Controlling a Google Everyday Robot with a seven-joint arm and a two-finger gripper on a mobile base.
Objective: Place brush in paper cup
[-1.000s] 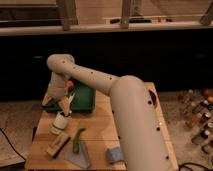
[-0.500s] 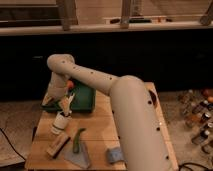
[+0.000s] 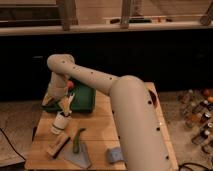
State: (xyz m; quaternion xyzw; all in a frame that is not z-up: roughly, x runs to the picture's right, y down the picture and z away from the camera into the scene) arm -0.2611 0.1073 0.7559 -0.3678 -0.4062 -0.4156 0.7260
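The white paper cup [image 3: 59, 123] lies on its side on the left part of the wooden table [image 3: 100, 137], its base darker. The pale tan piece seen by the cup's mouth is a finger of my open gripper; I cannot tell how deep, if at all, it sits in the cup. My gripper [image 3: 63, 101] is directly over the cup, open, with no brush in it. My arm reaches in from the lower right and hides much of the table's right side.
A dark green tray [image 3: 82, 99] lies behind the cup. A flat wooden block [image 3: 57, 145], a curved green vegetable [image 3: 77, 140], a grey cloth [image 3: 77, 157] and a blue-grey piece [image 3: 115, 155] lie in front. Bottles [image 3: 200, 112] stand at the right.
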